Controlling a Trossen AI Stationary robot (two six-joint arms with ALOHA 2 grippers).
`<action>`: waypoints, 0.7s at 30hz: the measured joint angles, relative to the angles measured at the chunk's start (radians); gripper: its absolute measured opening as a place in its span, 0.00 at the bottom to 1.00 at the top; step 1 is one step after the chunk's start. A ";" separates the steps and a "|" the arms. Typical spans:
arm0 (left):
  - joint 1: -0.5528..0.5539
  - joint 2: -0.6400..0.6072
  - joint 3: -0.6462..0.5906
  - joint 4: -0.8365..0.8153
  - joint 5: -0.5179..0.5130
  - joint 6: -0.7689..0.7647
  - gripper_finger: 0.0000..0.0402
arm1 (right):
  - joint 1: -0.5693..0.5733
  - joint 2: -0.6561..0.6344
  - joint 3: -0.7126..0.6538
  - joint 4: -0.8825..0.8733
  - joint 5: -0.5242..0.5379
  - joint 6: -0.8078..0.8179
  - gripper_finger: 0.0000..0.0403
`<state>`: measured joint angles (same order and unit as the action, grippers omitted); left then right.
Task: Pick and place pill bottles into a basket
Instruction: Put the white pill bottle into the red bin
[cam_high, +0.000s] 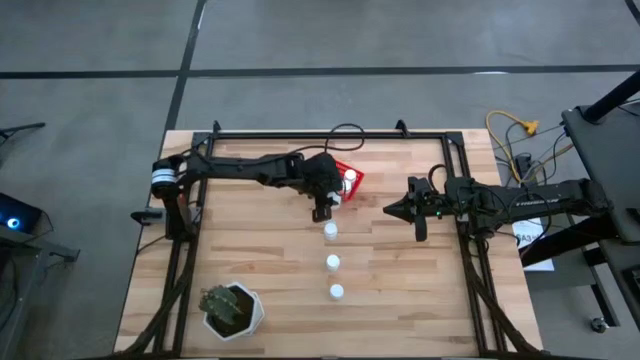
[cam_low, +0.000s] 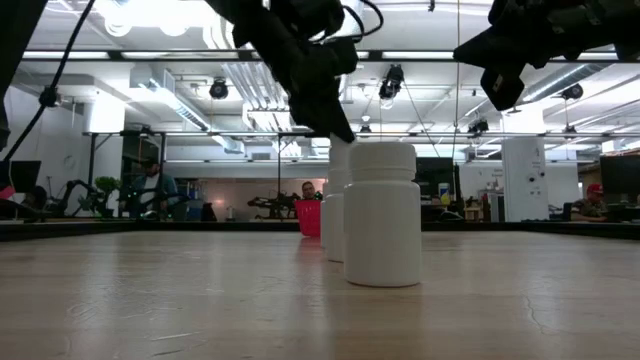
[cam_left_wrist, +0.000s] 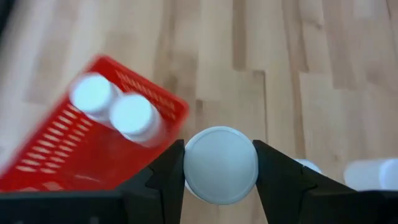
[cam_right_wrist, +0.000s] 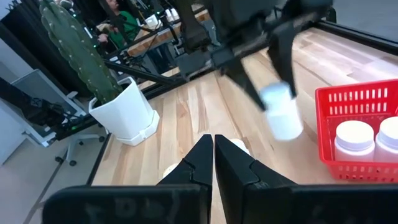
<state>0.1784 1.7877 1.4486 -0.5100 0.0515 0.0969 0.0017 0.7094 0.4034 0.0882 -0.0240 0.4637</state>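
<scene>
Left gripper clamped on a pill bottle, one finger on each side of the white cap, bottle lifted clear of the table and hanging just beside the red basket. Basket sits near the far middle of the table and holds two bottles upright, side by side. Three more bottles stand in a line on the wood, running from the left gripper toward the near edge. Right gripper hovers over the table right of centre, fingers pressed together, empty. White plant pot with cactus at near left corner
</scene>
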 joint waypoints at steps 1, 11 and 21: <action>0.005 -0.004 0.008 -0.009 -0.014 0.013 0.35 | 0.000 0.000 0.000 -0.003 -0.001 0.000 0.02; 0.125 -0.006 0.023 -0.001 -0.062 0.094 0.35 | 0.000 0.000 0.000 -0.003 -0.001 0.006 0.02; 0.230 0.001 0.017 0.068 0.000 0.118 0.35 | 0.000 0.000 0.000 -0.003 0.001 0.007 0.02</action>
<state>0.4083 1.7891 1.4657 -0.4422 0.0515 0.2153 0.0017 0.7094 0.4034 0.0849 -0.0235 0.4706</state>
